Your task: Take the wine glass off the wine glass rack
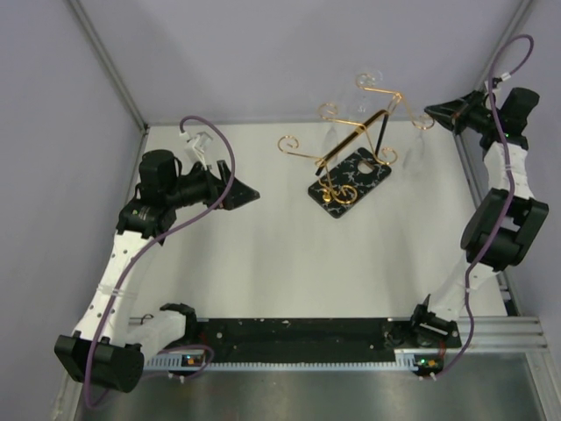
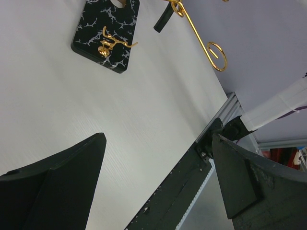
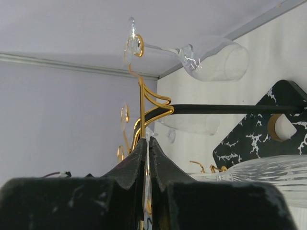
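The wine glass rack (image 1: pixel 359 132) is gold wire with curled arm ends on a black marbled base (image 1: pixel 351 182), at the table's back middle. My right gripper (image 1: pixel 436 112) sits at the rack's right curl. In the right wrist view the right gripper (image 3: pixel 147 140) is shut on a thin clear disc, the foot of a ribbed wine glass (image 3: pixel 273 175) that lies to the lower right. Two more clear glasses (image 3: pixel 216 60) hang from the rack (image 3: pixel 142 100). My left gripper (image 1: pixel 250 195) is open and empty, left of the base; it also shows in the left wrist view (image 2: pixel 158 139).
The black base (image 2: pixel 96 24) and a gold curl (image 2: pixel 218 50) show in the left wrist view. Purple walls close the back and sides. A metal frame post (image 1: pixel 478 184) runs beside the right arm. The black mounting rail (image 1: pixel 298 338) lies at the near edge.
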Controlling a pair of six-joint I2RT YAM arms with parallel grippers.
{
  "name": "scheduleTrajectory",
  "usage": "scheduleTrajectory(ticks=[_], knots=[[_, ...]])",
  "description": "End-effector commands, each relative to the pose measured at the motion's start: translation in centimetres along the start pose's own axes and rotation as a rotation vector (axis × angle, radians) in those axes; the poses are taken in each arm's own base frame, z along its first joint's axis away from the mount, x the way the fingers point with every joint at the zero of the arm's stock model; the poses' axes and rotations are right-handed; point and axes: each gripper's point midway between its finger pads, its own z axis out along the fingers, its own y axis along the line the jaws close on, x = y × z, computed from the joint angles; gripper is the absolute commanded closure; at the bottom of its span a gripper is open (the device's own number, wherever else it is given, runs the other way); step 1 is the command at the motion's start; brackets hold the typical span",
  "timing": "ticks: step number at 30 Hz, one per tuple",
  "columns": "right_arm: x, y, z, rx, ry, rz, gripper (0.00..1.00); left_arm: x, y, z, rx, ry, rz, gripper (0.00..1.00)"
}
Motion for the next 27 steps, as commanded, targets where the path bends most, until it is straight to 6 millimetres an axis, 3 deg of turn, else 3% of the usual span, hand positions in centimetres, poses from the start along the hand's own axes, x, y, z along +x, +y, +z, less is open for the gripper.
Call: scheduleTrajectory(ticks=[1,16,22,27], knots=[[0.8,4.0,-1.6,-0.047,-0.004,-0.093,1.0,-0.5,-0.6,-0.3,0.018,-0.024,0.051,0.03],[2.8,3.1,-2.8,-0.026,-0.009,-0.085,1.0,-0.4,-0.9,-0.6,0.023,-0.031,0.058,0.03],[2.7,4.4,-2.9,-0.059,-0.02,-0.092,1.0,-0.4,-1.0,-0.6,0.024,-0.033,0.06,0.03],[2.1,5.6,-1.6,-0.068,-0.013,-0.103,1.0,-0.4,-0.9,-0.6,0.02,-0.031,0.058,0.03]])
